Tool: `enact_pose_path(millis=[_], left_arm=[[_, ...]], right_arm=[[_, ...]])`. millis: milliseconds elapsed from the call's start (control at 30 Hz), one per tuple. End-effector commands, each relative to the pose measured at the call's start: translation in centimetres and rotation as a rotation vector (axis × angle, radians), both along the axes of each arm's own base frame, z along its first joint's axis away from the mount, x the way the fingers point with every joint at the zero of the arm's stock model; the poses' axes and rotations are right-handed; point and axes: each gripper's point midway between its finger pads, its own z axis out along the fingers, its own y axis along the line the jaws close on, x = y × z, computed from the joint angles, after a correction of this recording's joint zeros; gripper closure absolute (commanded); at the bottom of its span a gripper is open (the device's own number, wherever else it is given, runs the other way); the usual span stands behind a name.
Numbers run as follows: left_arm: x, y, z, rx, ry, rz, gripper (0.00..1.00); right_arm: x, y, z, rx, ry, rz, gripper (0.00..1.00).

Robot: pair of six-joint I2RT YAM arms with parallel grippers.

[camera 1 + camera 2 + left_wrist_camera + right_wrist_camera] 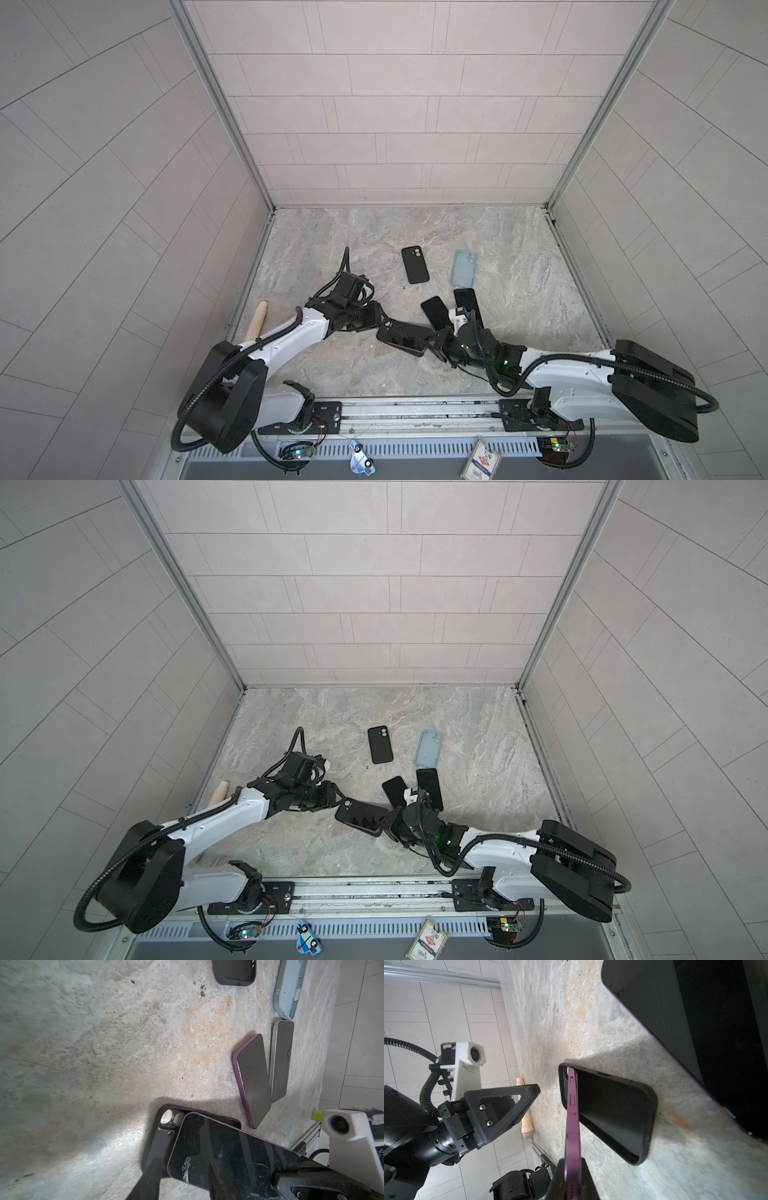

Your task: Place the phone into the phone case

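A black phone case (395, 334) (353, 812) lies open side up near the table's front middle. My right gripper (434, 338) (572, 1178) is shut on one end of a purple-edged phone (572, 1115) (228, 1147). The phone is tilted, its far end resting in the case (612, 1113) by the camera cutout and its held end raised. My left gripper (382, 322) (185, 1184) is open at the case's camera end. Its fingers (149, 1180) straddle that corner of the phone and the case (164, 1140), and the right wrist view shows a gap between them and the case.
Another purple phone (436, 311) and a grey phone (467, 305) lie just behind my right gripper. Farther back lie a second black case (414, 264) and a light blue case (464, 269). A wooden handle (257, 320) rests by the left wall.
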Motion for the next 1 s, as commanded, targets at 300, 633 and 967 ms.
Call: enact_pose_path(millis=[300,633,967], left_arm=[[-0.1,0.3,-2.1,0.002,0.037,0.026,0.40],[0.2,0.2,-2.2,-0.008,0.038,0.027,0.39],[0.2,0.2,-2.0,-0.009,0.041,0.025,0.39]], right_arm=[[-0.5,0.0,-1.9,-0.052,0.084,-0.005,0.93],[-0.5,-0.2,-2.2,-0.080,0.085,0.003,0.83],[-0.1,0.1,-2.2,-0.074,0.080,0.006,0.75]])
